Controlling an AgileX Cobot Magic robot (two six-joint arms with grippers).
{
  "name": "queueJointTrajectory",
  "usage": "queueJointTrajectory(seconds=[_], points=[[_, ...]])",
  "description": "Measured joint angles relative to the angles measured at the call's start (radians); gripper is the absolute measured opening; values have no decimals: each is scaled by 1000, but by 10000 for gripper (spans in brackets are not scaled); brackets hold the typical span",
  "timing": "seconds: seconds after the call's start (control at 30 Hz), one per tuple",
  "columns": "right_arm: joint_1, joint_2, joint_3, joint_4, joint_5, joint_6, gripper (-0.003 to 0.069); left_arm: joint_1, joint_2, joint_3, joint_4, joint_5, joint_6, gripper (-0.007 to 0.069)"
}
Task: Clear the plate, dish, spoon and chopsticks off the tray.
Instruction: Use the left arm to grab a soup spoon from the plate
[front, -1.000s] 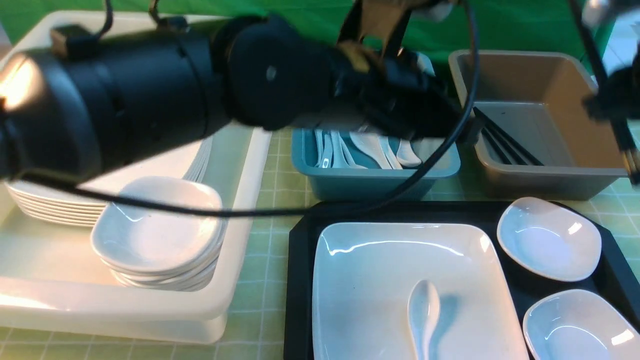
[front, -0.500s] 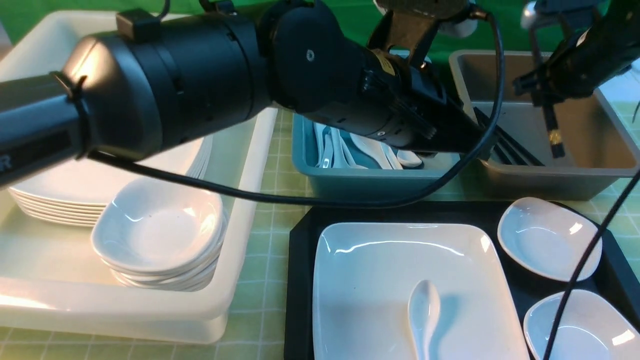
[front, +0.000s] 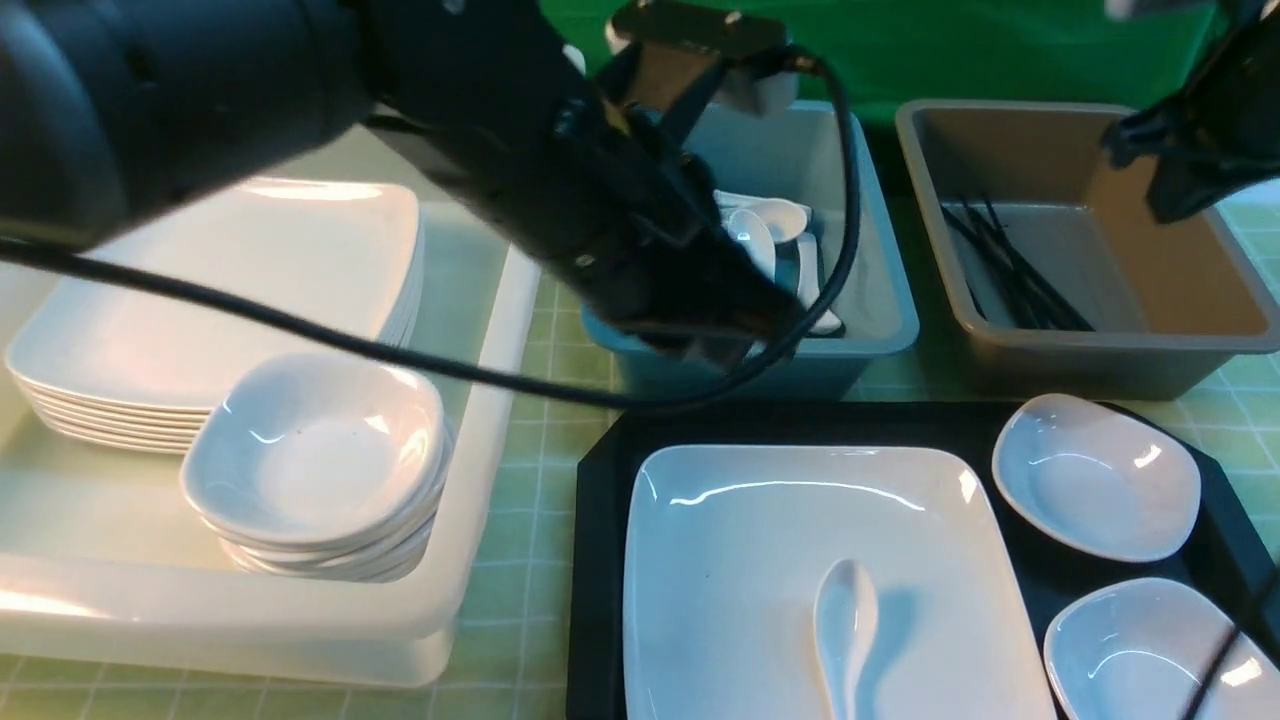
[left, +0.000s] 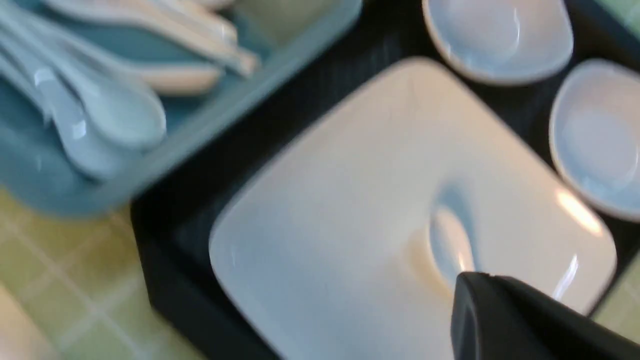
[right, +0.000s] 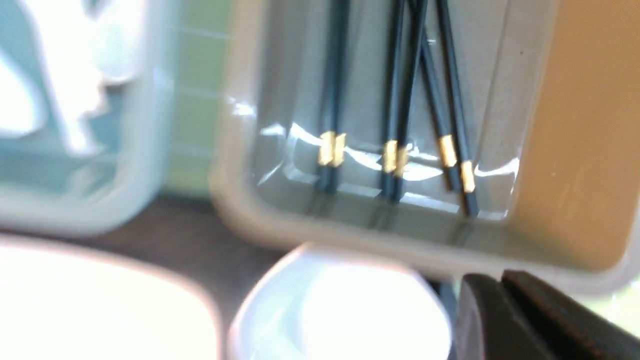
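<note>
Black tray holds the white plate; the brown tub behind holds the chopsticks; the spoon lies on the plate. Left claw, above the plate, is closed and empty; right claw, seemingly near the tub, likewise.

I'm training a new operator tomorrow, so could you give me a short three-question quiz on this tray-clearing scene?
1. True or false: the spoon lies on the plate.
2. How many small bowls sit on the tray?
3. Where are the chopsticks?
A. In the brown tub
B. On the plate
C. On the tray

Key: 1 true; 2 two; 3 A.
</note>
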Motion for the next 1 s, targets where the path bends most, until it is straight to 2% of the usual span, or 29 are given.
queueJointTrajectory(seconds=[0.13, 0.23, 0.33, 0.4, 0.53, 0.6, 0.67, 0.73, 0.8, 0.87, 1.0], points=[[108, -238, 237, 0, -4, 32, 30, -75, -13, 78, 53, 57, -65, -19], [179, -365, 422, 0, -53, 57, 52, -163, 12, 127, 93, 55, -191, -19], [211, -483, 559, 0, -103, 106, 77, -235, 67, 137, 96, 31, -288, -10], [209, -541, 600, 0, -107, 128, 85, -267, 103, 137, 99, -3, -310, 7], [195, -618, 629, -8, -90, 138, 90, -319, 178, 138, 105, -74, -343, 104], [190, -658, 632, -23, -61, 133, 95, -336, 240, 138, 107, -112, -374, 251], [188, -680, 632, -39, -48, 132, 99, -337, 271, 138, 109, -129, -397, 335], [188, -701, 632, -63, -43, 132, 104, -337, 306, 141, 109, -164, -412, 465], [188, -719, 632, -84, -42, 132, 105, -337, 327, 141, 109, -190, -413, 531], [188, -727, 632, -97, -42, 131, 107, -337, 339, 141, 109, -202, -419, 557], [188, -729, 632, -114, -42, 130, 113, -337, 349, 141, 120, -212, -448, 545]])
